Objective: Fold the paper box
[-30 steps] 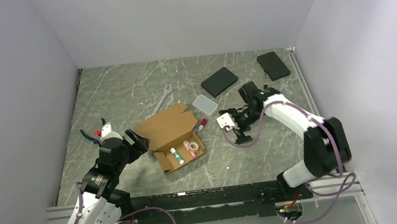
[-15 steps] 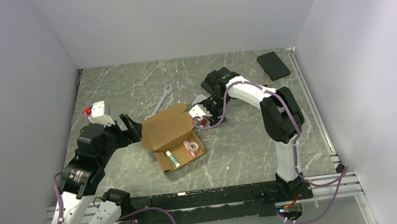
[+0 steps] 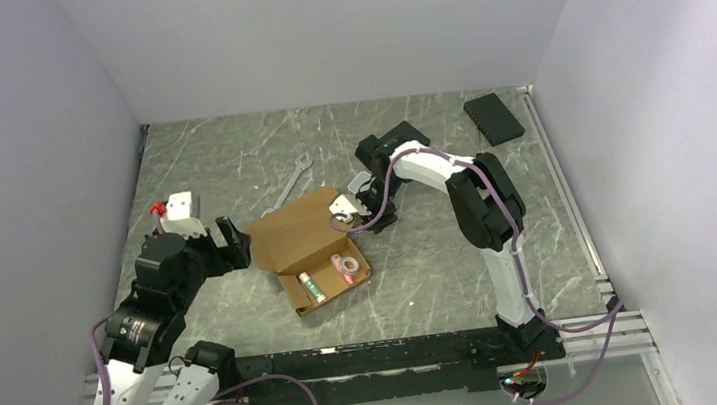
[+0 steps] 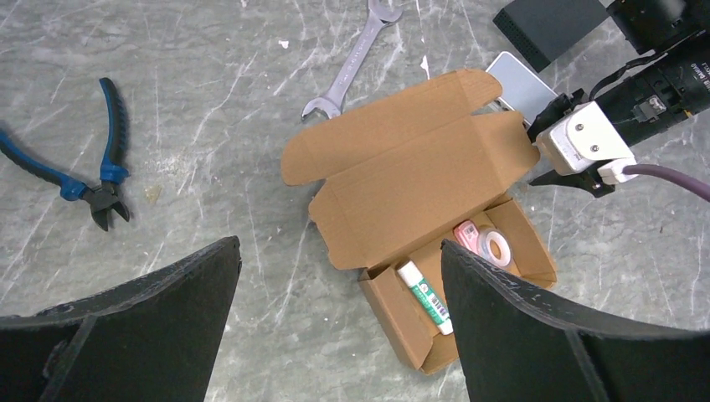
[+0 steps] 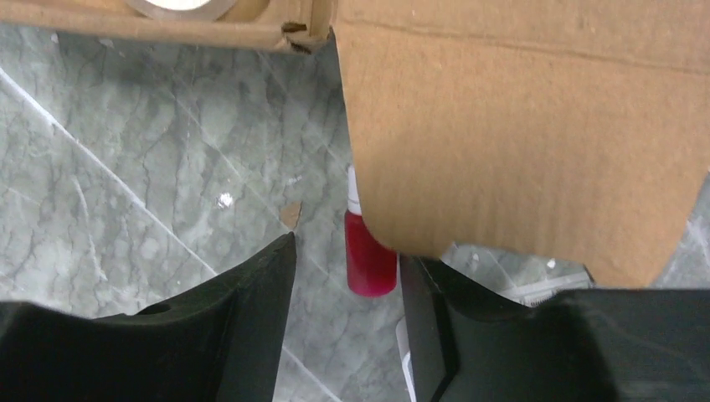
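The paper box (image 3: 304, 231) lies mid-table, its brown lid (image 4: 410, 180) folded back flat and its tray (image 4: 536, 251) open, holding a glue stick (image 4: 425, 295) and a tape roll (image 4: 490, 245). My left gripper (image 4: 339, 247) hovers open above and left of the box (image 3: 234, 244), with nothing between its fingers. My right gripper (image 3: 356, 219) is at the lid's right edge. In the right wrist view its jaws (image 5: 347, 251) stand open around a small red tube (image 5: 370, 260) lying on the table, half under the cardboard flap (image 5: 519, 126).
A wrench (image 4: 352, 63) lies just beyond the lid and blue-handled pliers (image 4: 109, 138) lie to the left. A translucent case (image 4: 523, 79) and a black slab (image 4: 548, 17) sit behind the right gripper. Another black slab (image 3: 493, 118) is at the back right.
My right arm moved left and down to the lid's right edge, and its jaws narrowed. My left arm pulled back and rose, and its jaws opened a little wider.
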{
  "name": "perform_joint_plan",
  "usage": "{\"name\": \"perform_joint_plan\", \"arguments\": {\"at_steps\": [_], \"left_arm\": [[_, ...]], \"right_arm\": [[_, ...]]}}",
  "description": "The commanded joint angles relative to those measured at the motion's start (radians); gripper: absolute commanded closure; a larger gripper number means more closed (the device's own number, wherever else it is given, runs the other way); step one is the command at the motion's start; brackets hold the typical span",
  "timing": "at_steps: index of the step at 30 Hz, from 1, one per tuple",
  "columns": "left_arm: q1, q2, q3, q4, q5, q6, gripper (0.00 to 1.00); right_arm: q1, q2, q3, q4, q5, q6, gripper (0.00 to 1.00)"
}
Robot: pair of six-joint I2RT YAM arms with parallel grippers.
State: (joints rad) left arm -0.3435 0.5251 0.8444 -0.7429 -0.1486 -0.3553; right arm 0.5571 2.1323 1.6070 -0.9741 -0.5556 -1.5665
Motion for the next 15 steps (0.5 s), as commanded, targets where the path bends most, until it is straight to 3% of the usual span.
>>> {"name": "perform_joint_plan", "arguments": {"at_steps": [1, 11, 15], "left_arm": [[0.005, -0.003, -0.002, 0.008, -0.020, 0.024, 0.06], [0.005, -0.024, -0.004, 0.002, -0.036, 0.024, 0.07], [0.005, -0.024, -0.005, 0.000, -0.034, 0.025, 0.06]], "right_arm": [[0.017, 0.024, 0.047, -0.031, 0.009, 0.021, 0.50], [0.018, -0.017, -0.063, 0.039, 0.084, 0.124, 0.77], [0.013, -0.102, -0.180, 0.077, 0.105, 0.191, 0.96]]}}
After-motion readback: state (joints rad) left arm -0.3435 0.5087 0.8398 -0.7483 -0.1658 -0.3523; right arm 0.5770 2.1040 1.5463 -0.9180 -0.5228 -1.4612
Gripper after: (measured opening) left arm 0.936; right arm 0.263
